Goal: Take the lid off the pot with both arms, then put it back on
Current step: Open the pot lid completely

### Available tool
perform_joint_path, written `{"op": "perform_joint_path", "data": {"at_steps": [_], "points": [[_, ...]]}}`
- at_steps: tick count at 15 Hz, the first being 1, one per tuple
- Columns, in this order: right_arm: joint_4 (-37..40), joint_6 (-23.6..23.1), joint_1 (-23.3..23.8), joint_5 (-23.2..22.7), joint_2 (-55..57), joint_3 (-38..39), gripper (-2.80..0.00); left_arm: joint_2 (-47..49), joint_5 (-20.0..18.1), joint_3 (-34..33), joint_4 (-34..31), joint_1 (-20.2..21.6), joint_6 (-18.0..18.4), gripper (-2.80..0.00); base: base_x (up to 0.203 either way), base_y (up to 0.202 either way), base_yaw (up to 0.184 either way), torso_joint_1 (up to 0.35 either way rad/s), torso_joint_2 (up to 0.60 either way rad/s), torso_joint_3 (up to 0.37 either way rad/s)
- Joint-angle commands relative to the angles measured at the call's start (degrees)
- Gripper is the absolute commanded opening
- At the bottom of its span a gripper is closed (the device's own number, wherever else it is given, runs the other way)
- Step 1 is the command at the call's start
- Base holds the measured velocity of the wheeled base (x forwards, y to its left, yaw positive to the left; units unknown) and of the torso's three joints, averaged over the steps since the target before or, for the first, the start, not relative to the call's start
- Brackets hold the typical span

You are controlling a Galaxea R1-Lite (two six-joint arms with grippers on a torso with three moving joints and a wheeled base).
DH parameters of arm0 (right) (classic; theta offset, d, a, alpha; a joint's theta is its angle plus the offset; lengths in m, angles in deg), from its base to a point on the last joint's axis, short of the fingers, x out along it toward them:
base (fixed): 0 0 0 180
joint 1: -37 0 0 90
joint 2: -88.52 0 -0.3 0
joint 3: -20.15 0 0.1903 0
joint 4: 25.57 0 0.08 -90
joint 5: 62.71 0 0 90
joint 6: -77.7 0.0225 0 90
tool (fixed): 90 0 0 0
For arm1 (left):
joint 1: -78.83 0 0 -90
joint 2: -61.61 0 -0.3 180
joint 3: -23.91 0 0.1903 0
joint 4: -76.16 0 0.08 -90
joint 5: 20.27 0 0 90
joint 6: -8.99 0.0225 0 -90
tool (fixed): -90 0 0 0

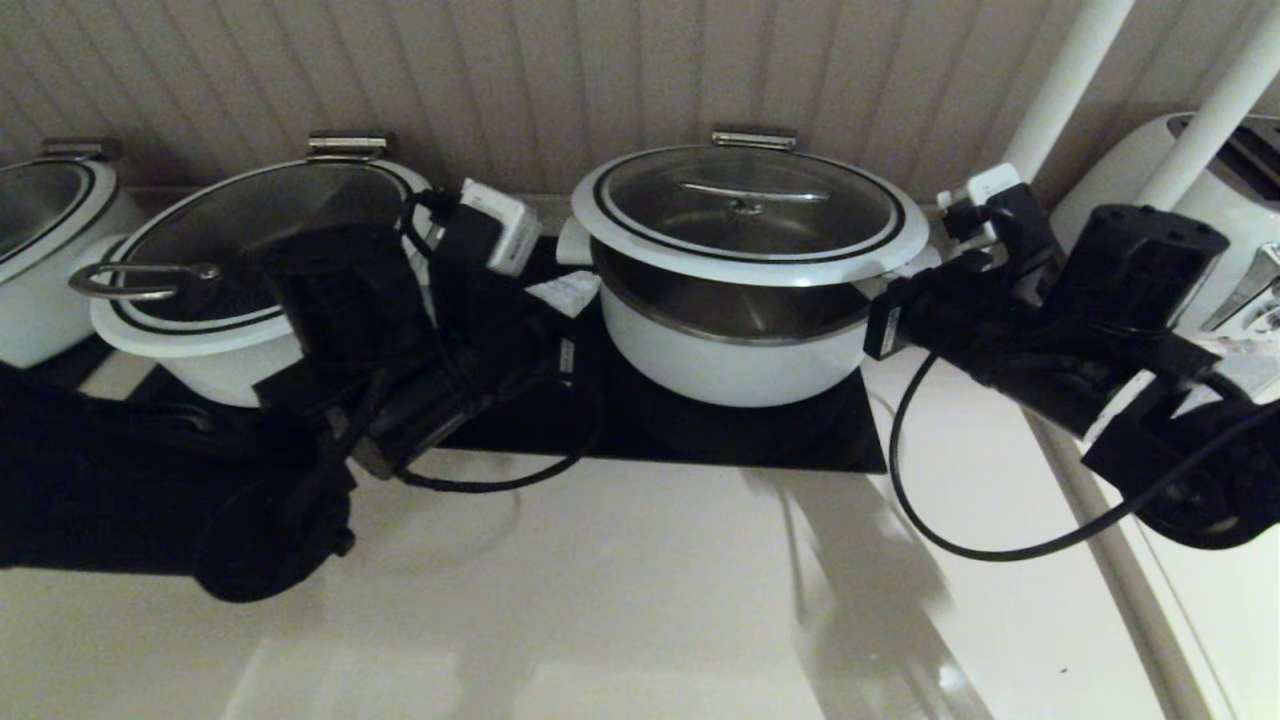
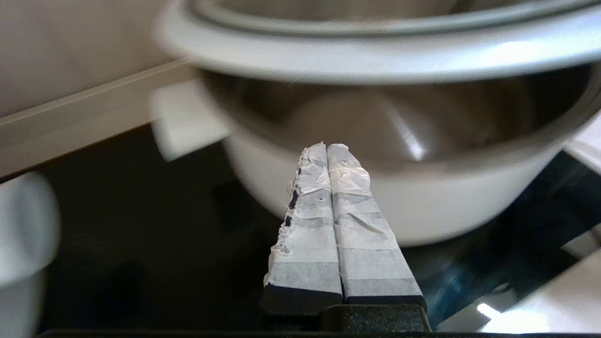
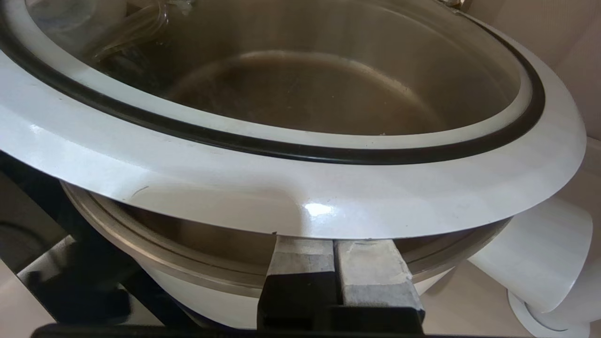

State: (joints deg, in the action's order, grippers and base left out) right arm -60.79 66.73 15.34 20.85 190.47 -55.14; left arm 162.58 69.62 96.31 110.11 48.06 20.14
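The lid (image 1: pixel 760 268), glass with a white rim, black ring and steel bar handle, is raised at its front above the pot (image 1: pixel 730 360), leaving a gap that shows the steel interior. My right gripper (image 1: pixel 895 290) is shut at the pot's right side. In the right wrist view its fingertips (image 3: pixel 334 240) sit under the lid's rim (image 3: pixel 328 197). My left gripper (image 1: pixel 572 292) is shut at the pot's left side. In the left wrist view it (image 2: pixel 327 148) points at the pot's wall (image 2: pixel 422 206), below the lid (image 2: pixel 375 51) and apart from it.
A wider white pot with a loop-handled lid (image 1: pixel 230 250) stands close behind my left arm, with another pot (image 1: pixel 40 250) further left. The pots rest on a black cooktop (image 1: pixel 700 430). A white toaster (image 1: pixel 1240 200) and white poles (image 1: pixel 1070 80) stand at the right. The wall is close behind.
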Motion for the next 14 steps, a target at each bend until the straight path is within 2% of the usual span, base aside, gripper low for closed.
{"op": "perform_joint_path", "data": {"at_steps": [1, 5, 8, 12, 14], "points": [[-0.3, -0.1, 0.0, -0.1, -0.1, -0.6, -2.8, -8.2, 0.0, -6.5, 0.2, 2.9, 0.4, -2.8, 0.0, 0.0, 0.0, 0.0, 0.0, 0.0], [-0.3, -0.2, 0.0, -0.1, 0.1, -1.3, -2.8, -18.5, -0.1, -20.5, 0.1, 10.4, 0.5, -2.8, 0.0, 0.0, 0.0, 0.0, 0.0, 0.0], [-0.4, -0.2, 0.0, -0.1, 0.1, -1.3, -2.8, -24.9, 0.0, -31.4, 0.1, 14.4, 0.2, -2.8, 0.0, 0.0, 0.0, 0.0, 0.0, 0.0], [-0.4, -0.1, 0.0, -0.1, -0.1, -1.3, -2.8, -32.6, 1.7, -45.0, 0.3, 17.2, -2.0, -2.8, 0.0, 0.0, 0.0, 0.0, 0.0, 0.0], [-0.4, -0.2, 0.0, -0.2, -0.2, -1.3, -2.8, -36.8, 3.8, -48.7, -0.8, 17.4, -3.3, -2.8, 0.0, 0.0, 0.0, 0.0, 0.0, 0.0]]}}
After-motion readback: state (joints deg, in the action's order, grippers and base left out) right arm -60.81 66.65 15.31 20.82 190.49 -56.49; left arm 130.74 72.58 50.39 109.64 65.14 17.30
